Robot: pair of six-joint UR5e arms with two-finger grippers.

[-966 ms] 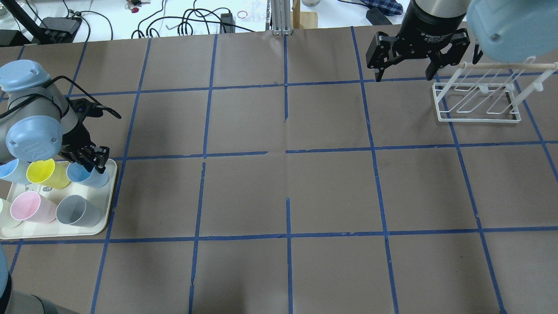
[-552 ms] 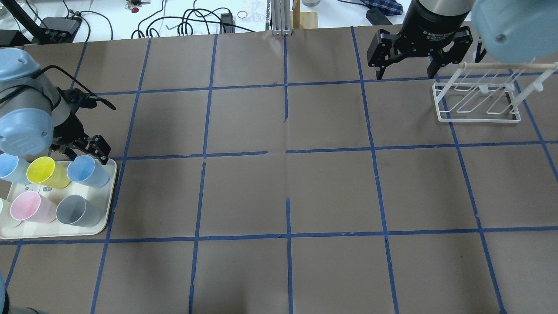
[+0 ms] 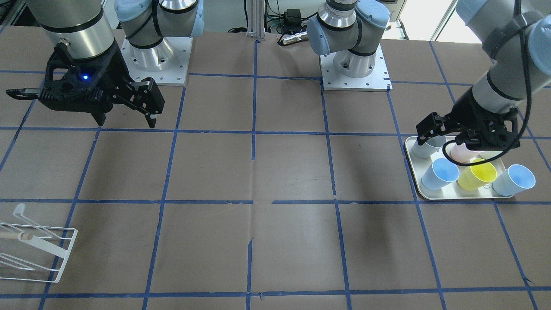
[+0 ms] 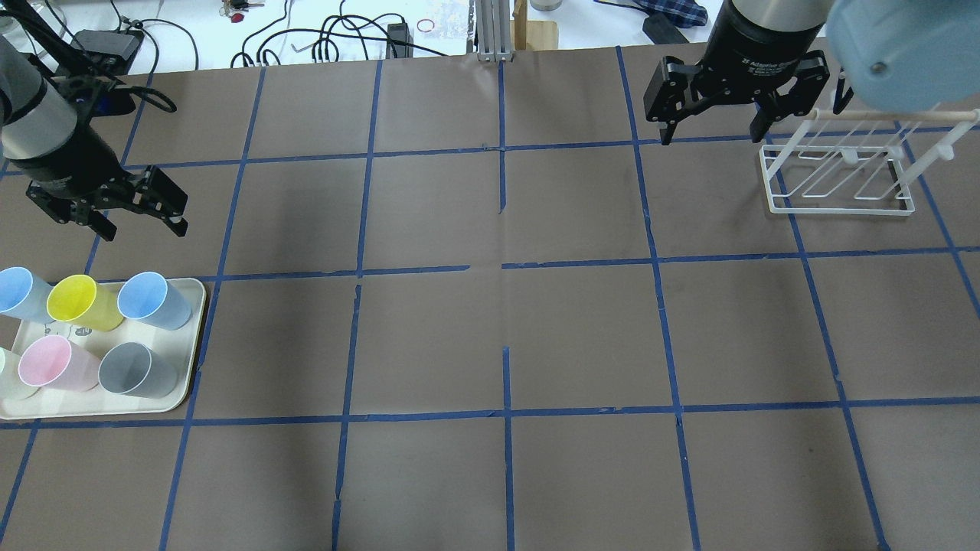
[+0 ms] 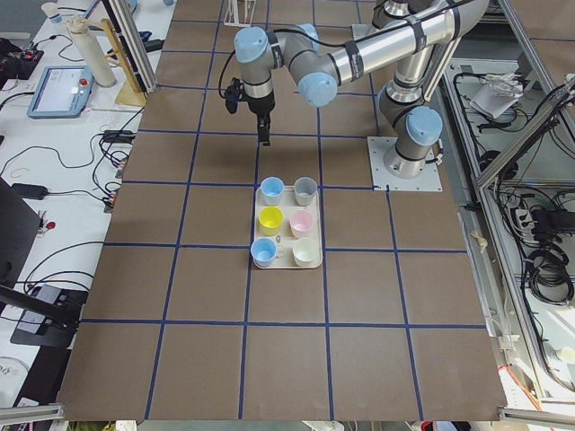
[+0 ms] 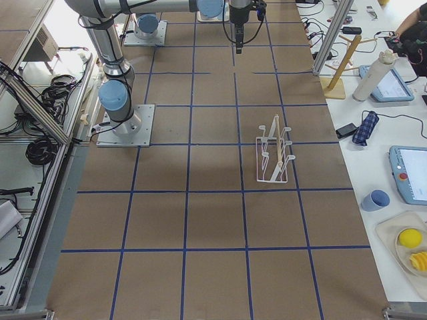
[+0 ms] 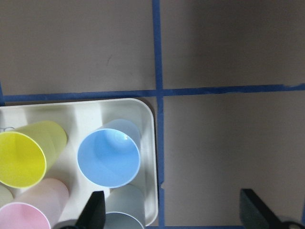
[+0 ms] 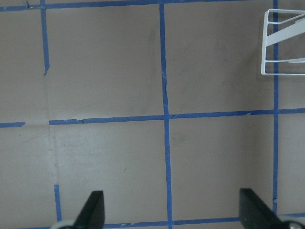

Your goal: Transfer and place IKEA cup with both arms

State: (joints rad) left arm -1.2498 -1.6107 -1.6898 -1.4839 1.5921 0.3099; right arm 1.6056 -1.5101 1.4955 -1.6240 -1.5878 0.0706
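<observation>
The pale blue IKEA cup [image 4: 153, 300] stands upright at the tray's far right corner, also in the left wrist view, but at the near left corner in the front view [image 3: 440, 173]. A second blue cup [image 4: 19, 292] stands at the tray's far left. My left gripper [image 4: 144, 229] is open and empty, raised above the table just beyond the tray. In its wrist view the cup lies near the left fingertip [image 7: 95, 212]. My right gripper [image 4: 712, 138] is open and empty, high at the far right beside the rack.
The cream tray [image 4: 195, 337] also holds a yellow cup [image 4: 80, 304], a pink cup [image 4: 53, 363], a grey cup [image 4: 138, 370] and a pale cup at the view's edge. A white wire rack [image 4: 838, 207] stands at the far right. Brown paper with blue tape lines covers the table.
My left gripper has lifted off the blue cup and drawn back toward the far side, open. The cup stays on the tray. The right gripper has hardly moved.
</observation>
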